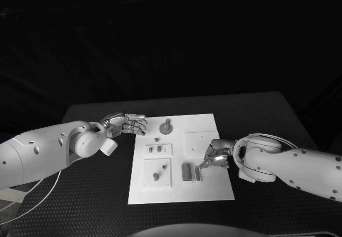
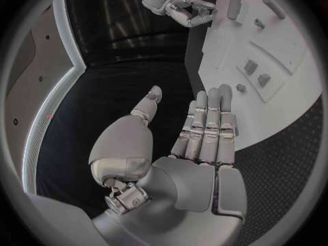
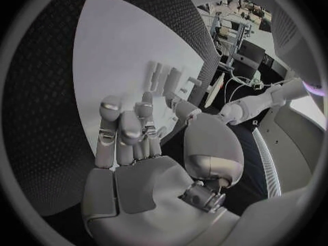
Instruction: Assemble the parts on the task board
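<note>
Task board (image 1: 210, 190): white plate lying flat in the middle of the black counter (image 1: 93, 197), between my two hands.

Parts on the board: a round grey piece with a short stem (image 1: 166, 128) near the board's far edge; two small pieces on a raised rectangular plate (image 1: 159, 148) at the board's middle; two more on a larger square plate (image 1: 156, 173) nearer me; two grey blocks (image 1: 187, 172) lying side by side at the board's right half.

My left hand (image 1: 127, 124): hovers at the board's far left corner, just off its edge. Fingers straight and pressed side by side, thumb apart. It holds nothing and touches nothing I can see.

My right hand (image 1: 217, 158): over the board's right edge, just beside the two blocks. Fingers curled in, tips close together. They pinch no part.
</note>
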You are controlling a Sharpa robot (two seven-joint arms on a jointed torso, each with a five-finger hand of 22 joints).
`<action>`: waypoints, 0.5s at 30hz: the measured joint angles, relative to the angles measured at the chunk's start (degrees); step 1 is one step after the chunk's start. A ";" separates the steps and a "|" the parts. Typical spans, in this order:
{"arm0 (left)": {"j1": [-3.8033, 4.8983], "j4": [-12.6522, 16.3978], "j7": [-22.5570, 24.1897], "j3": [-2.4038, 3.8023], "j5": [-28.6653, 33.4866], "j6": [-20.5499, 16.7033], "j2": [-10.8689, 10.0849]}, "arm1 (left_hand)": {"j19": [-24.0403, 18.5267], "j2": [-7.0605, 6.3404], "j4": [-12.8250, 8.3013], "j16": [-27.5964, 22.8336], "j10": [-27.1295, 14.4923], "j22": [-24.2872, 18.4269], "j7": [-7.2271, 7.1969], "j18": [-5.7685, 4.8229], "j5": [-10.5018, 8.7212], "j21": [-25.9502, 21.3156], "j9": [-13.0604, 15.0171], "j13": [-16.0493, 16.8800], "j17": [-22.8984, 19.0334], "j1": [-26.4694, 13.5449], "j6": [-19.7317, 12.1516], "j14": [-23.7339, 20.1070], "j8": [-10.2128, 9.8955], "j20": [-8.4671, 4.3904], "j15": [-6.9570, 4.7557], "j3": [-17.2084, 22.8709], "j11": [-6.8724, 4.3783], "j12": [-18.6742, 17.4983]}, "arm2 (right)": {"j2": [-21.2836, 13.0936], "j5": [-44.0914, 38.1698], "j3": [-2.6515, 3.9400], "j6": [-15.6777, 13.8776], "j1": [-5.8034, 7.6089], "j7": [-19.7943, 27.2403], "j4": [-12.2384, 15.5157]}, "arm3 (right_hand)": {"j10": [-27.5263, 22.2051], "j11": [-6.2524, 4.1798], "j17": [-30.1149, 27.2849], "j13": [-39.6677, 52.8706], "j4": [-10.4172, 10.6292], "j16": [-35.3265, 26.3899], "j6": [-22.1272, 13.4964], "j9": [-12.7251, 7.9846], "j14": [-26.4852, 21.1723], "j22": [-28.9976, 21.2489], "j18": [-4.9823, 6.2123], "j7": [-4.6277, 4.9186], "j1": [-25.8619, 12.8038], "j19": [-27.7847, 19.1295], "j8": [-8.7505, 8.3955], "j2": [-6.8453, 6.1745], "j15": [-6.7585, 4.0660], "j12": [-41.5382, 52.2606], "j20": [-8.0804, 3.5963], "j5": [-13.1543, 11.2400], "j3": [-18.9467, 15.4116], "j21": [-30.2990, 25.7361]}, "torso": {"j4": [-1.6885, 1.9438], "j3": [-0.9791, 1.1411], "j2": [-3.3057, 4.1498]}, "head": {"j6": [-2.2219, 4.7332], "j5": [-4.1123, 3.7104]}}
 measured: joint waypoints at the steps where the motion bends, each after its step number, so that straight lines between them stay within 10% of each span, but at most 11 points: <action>1: 0.00 -0.06 0.03 0.00 0.00 -0.05 0.06 | 0.00 0.00 0.00 0.00 0.00 0.00 0.00 0.00 0.00 0.00 0.00 0.00 0.00 0.00 0.00 0.00 0.00 0.00 0.00 0.00 0.00 0.00 | 0.03 0.48 0.30 -0.39 0.06 0.12 -0.23 | -0.10 0.11 -0.02 0.00 0.95 0.00 -0.53 -0.14 0.00 0.00 0.00 -0.06 -0.30 0.00 -0.34 -0.77 0.00 0.00 0.00 0.00 0.21 0.00 | -0.01 -0.01 -0.02 | 0.17 -0.05; 9: 0.02 -0.07 0.53 0.00 0.00 -1.14 0.29 | 0.00 0.00 0.00 -0.22 0.00 -0.06 0.00 0.00 0.00 0.00 0.00 -0.19 0.05 0.00 0.00 0.00 0.22 0.00 0.00 0.00 0.00 0.00 | 1.79 8.62 1.62 -6.15 1.58 5.31 -8.15 | -0.92 1.34 -0.32 0.15 3.52 -0.47 -3.64 -0.77 -0.39 0.00 0.00 0.59 -0.22 0.13 -1.98 -2.57 0.99 0.00 -0.13 0.00 1.07 -0.45 | -0.08 -0.14 -0.57 | 1.94 -0.32; 15: 0.81 -0.57 1.72 0.00 0.00 -3.26 1.14 | -1.91 0.88 0.02 -2.20 -3.90 -0.48 -0.73 0.00 0.00 -0.33 0.01 -2.38 -0.98 1.59 0.38 -1.25 0.71 0.83 1.07 1.24 1.75 -0.39 | 6.57 22.66 2.16 -10.51 1.83 17.12 -20.05 | -5.41 2.40 -2.00 -1.30 -0.61 -4.53 -6.25 -0.58 -3.70 -0.36 -0.11 2.18 3.80 -3.89 -2.31 2.21 2.12 -3.43 0.01 0.00 0.35 -3.60 | -0.30 -0.40 -1.53 | 4.19 -0.61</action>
